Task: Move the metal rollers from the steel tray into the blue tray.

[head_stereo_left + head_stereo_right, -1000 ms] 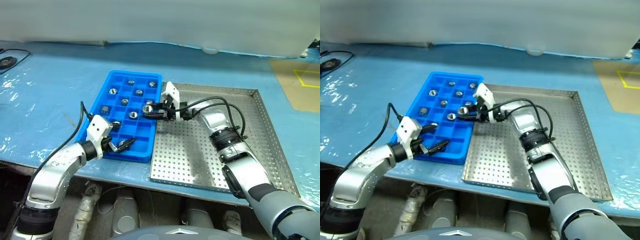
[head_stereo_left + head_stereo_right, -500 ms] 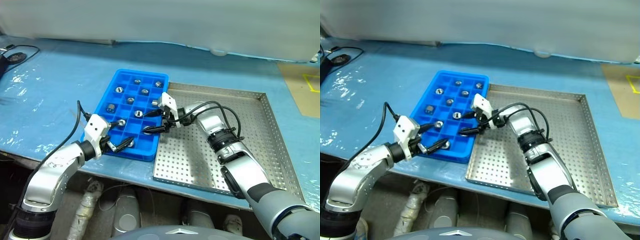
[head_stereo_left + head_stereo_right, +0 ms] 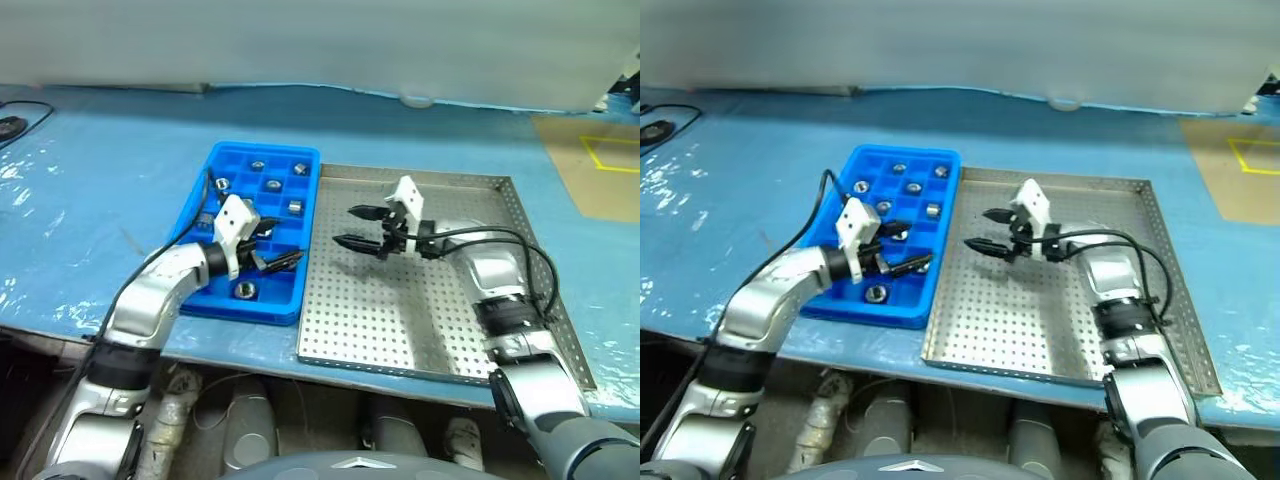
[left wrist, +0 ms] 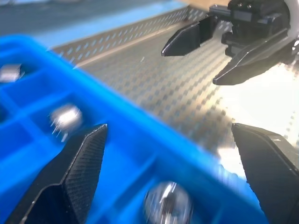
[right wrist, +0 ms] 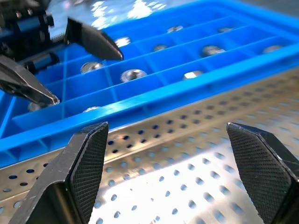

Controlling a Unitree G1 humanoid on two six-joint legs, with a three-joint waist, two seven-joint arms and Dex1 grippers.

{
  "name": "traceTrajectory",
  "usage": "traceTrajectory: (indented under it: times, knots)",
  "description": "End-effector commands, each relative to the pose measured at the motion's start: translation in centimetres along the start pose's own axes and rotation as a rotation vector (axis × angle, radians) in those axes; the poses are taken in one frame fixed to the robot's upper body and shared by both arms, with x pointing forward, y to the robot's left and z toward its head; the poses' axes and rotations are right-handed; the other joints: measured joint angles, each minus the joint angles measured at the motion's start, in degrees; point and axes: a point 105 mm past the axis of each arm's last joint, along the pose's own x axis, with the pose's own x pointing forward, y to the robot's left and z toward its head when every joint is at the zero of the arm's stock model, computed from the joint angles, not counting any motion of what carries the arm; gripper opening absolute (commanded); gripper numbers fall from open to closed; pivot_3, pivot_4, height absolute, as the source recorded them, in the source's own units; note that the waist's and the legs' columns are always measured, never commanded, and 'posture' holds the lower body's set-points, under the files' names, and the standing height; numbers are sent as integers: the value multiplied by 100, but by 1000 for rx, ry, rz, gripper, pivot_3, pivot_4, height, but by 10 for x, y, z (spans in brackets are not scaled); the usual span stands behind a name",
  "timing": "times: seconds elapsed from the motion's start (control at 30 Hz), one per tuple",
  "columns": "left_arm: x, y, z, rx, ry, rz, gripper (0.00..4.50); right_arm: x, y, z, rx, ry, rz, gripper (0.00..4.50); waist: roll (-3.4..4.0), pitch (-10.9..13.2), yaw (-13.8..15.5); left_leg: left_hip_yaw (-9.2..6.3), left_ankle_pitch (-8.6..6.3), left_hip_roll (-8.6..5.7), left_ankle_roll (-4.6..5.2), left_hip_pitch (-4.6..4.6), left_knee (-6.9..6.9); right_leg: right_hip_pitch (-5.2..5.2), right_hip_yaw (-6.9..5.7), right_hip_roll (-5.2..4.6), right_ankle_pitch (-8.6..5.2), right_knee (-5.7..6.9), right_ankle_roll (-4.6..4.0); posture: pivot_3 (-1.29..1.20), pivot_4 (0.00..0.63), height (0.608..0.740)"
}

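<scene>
Both grippers are empty, jaws wide — the right gripper (image 3: 358, 227) over the steel tray (image 3: 500, 300) at centre, the left gripper (image 3: 277, 252) over the blue tray (image 3: 225, 152). The metal rollers (image 3: 245, 289) sit in blue compartments; no roller shows on the steel floor — the job looks finished.

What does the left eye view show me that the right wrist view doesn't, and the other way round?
Left eye view: the whole steel tray from rim to rim, both arms reaching in, and the blue table cover around the trays. Right wrist view: the ribbed inner faces of the right arm's fingers, spread wide, close over the tray's perforated floor. Both: the blue tray with metal rollers in its compartments, and the left arm's fingers, open, over it.
</scene>
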Motion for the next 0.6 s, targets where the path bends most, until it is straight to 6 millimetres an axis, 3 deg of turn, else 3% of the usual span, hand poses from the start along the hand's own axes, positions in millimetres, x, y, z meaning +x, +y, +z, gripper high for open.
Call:
traceTrajectory:
  times: [0.03, 0.3, 0.6]
  knots:
    - [13, 1, 10, 57, -51, -44, 4500, -19, 1, 19, -29, -83, -93, 4274, 0, 0, -109, 0, 0, 0, 0, 2, -1, 3, 1, 0, 0, 0, 0, -91, 150, 740]
    - [34, -2, 12, 86, -87, -122, 4500, -52, -4, 27, -2, -175, -305, 4274, 0, -1, -320, 12, -1, 1, 3, 11, -3, 0, 14, 2, 0, -2, 0, -179, 150, 740]
    - [41, -2, 13, 73, -121, -124, 4500, -61, -3, 22, 28, -177, -362, 4394, 0, -1, -401, 18, -4, 0, 7, 12, -3, 3, 15, 0, 0, -6, 0, -178, 150, 740]
